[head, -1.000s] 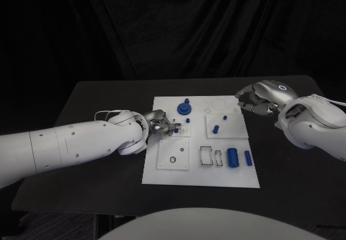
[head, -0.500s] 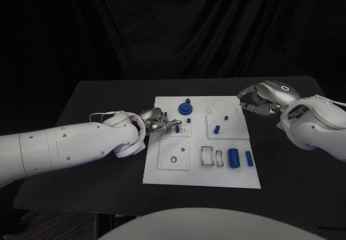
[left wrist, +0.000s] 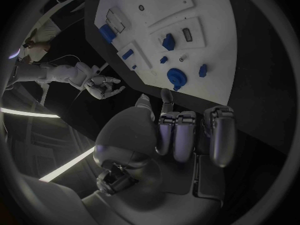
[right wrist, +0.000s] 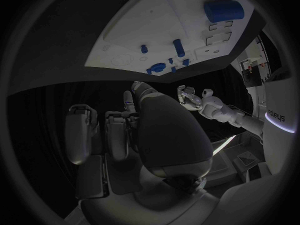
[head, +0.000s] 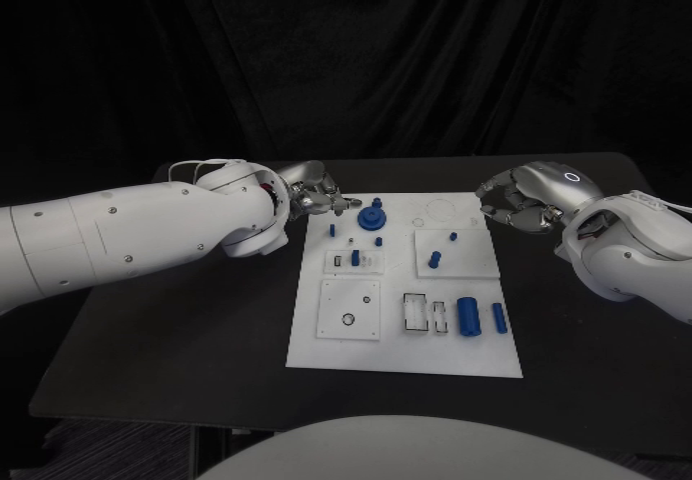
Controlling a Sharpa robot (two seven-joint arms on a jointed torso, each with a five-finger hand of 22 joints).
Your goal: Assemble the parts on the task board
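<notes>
Both hands off the board, at its far corners

The white task board [head: 404,345] lies mid-counter [head: 173,340], bare counter along its near edge and sides. Its blue parts [head: 466,314] sit from near right to the far round one [head: 371,216]. Left hand [head: 315,190] and right hand [head: 516,205] hover at the far corners, fingers curled, holding nothing.

Both arms have smooth white rounded shells with small dark screw heads. A thin white cable [head: 199,165] loops over the left wrist. Each ends in a silver, many-fingered metal hand: left hand [head: 315,190], right hand [head: 522,197], the latter bearing a small glowing ring mark.
</notes>
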